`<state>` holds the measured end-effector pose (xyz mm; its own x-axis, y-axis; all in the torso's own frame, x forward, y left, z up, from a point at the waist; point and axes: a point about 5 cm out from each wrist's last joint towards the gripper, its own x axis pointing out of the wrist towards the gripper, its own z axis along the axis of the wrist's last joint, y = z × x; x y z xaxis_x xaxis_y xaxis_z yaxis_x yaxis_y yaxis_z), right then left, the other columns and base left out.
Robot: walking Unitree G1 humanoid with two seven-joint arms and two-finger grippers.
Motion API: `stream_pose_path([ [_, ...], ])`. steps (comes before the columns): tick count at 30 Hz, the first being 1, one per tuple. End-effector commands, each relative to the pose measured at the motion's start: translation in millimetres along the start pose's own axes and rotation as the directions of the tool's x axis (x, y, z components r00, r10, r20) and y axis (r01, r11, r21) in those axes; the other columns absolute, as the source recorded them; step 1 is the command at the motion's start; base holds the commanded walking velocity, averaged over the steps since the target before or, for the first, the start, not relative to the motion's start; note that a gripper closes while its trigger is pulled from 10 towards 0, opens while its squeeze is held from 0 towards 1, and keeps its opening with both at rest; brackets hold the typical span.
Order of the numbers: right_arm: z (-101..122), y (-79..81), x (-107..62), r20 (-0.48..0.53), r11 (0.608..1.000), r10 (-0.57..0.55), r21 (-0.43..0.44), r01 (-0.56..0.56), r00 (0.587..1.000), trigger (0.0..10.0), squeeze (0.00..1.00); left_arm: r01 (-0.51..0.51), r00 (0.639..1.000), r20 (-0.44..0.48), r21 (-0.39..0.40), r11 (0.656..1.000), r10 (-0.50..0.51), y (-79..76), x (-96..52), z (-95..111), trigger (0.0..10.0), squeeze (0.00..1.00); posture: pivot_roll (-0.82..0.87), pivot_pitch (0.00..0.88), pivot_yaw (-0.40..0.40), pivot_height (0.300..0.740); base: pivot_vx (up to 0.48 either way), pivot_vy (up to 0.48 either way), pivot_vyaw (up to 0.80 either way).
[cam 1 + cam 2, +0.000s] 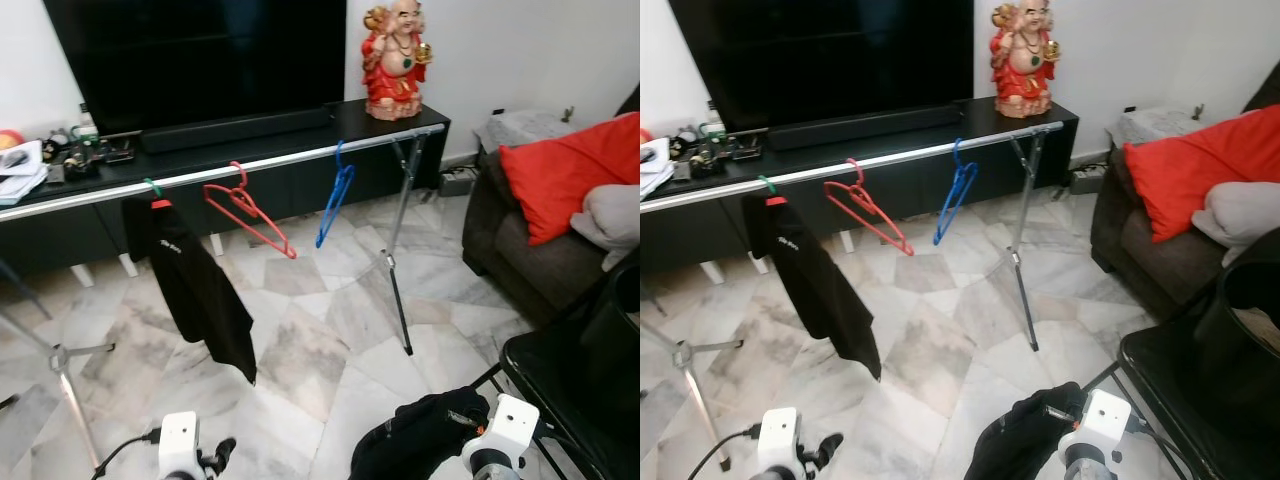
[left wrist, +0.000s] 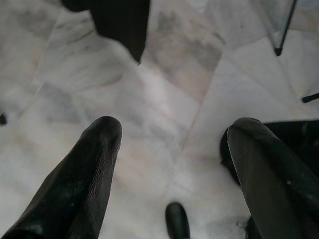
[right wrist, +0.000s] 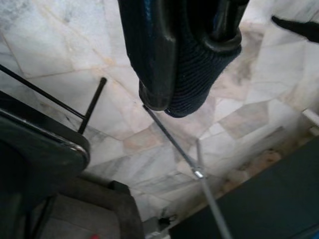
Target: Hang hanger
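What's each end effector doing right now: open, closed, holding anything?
Left end effector: open, nothing between its fingers, above the floor.
Right end effector: closed on a dark garment.

rail (image 1: 250,168) runs in front of TV stand (image 1: 300,180) | on rail, left to right: shirt (image 1: 195,290), 2 hangers (image 1: 250,215) (image 1: 335,195) | statue (image 1: 395,60) on stand's right end | sofa (image 1: 530,240) far right

- The TV (image 1: 200,55) is dark against a white wall (image 1: 520,50).
- Below the TV runs a black cabinet (image 1: 300,175).
- Right of the TV, a red figurine (image 1: 395,60).
- Further right, a brown sofa (image 1: 520,255) with a red cushion (image 1: 570,180).
- Marble floor (image 1: 310,340).
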<state>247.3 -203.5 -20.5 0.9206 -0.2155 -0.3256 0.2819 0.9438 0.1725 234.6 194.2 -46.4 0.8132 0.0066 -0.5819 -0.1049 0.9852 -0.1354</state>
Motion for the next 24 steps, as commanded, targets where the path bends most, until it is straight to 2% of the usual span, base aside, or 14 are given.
stream_pose_path([
  [1,1,1.7,0.2,0.007,1.0,0.005,-0.007,-0.005,1.0,10.0,0.0,0.008,1.0,0.021,0.006,1.0,-0.009,-1.2,0.7,4,10.0,0.0,-0.06,0.033,0.083,0.74,0.292,0.0,0.0],
  [16,0,3.7,0.1,0.005,1.0,0.01,-0.002,-0.01,1.0,10.0,0.0,0.029,0.998,0.059,0.004,1.0,-0.029,-5.0,1.1,10,10.0,0.0,-0.05,0.036,0.087,0.74,0.296,0.0,0.0],
  [24,-1,4.2,-0.2,0.0,1.0,0.011,0.0,-0.011,1.0,10.0,0.0,0.072,0.99,0.122,0.003,0.997,-0.071,-13.3,4.9,26,10.0,0.0,-0.05,0.037,0.09,0.74,0.299,0.0,0.0],
])
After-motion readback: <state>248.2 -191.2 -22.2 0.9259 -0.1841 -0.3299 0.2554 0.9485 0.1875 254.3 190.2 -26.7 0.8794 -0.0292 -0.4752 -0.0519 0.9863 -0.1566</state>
